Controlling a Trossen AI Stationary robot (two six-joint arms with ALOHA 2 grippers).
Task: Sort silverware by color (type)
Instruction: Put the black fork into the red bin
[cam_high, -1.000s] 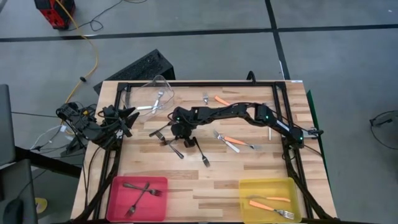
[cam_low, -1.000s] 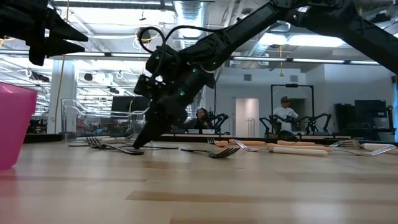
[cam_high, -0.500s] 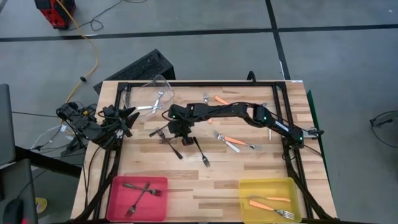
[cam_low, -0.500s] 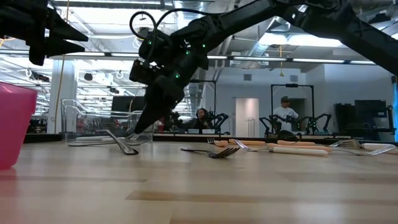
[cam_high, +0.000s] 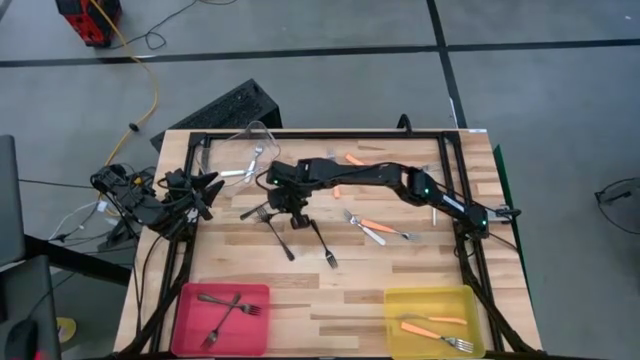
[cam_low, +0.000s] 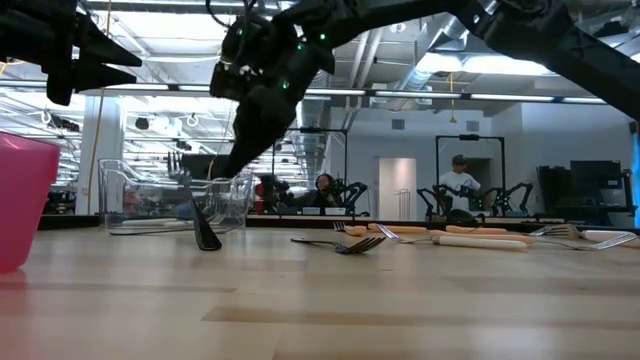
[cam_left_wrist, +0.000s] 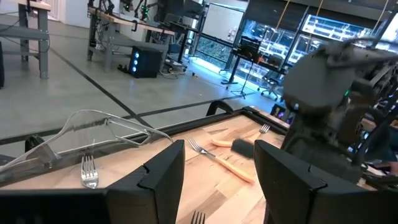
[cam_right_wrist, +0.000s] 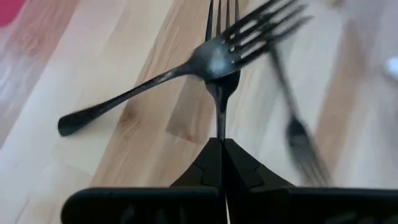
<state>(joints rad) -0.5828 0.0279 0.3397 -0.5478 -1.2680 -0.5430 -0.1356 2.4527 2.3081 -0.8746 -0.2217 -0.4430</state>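
Note:
My right gripper (cam_high: 291, 203) hangs over the table's middle left, shut on a dark fork (cam_right_wrist: 222, 62) whose head (cam_high: 257, 213) points toward the left edge. Beneath it, two more dark forks (cam_high: 283, 240) (cam_high: 324, 244) lie flat on the wood. Orange-handled forks (cam_high: 356, 160) (cam_high: 386, 229) and a silver fork (cam_high: 362, 229) lie farther right. A silver fork (cam_high: 255, 157) is in the clear bin (cam_high: 262, 133). The pink bin (cam_high: 190, 320) holds dark forks, and the yellow bin (cam_high: 432, 296) holds orange ones. My left gripper (cam_left_wrist: 214, 180) waits open at the left edge. My right gripper pinches the dark fork's thin handle (cam_right_wrist: 221, 127) between its two fingers, which lie along the fork and slant down from the right. The fork hangs steeply below the fingers, handle end lowest (cam_low: 208, 240), near the wood. I cannot tell whether that end touches the table.
A black frame (cam_high: 300, 134) runs round the tabletop. The clear bin stands far left, the pink bin near left and the yellow bin near right. Bare wood (cam_high: 330, 300) lies between the two coloured bins.
My right gripper has risen, staying shut on the dark fork's handle. The fork lay flat on the table and has tipped up to hang steeply, its head end lifted and its handle end staying low.

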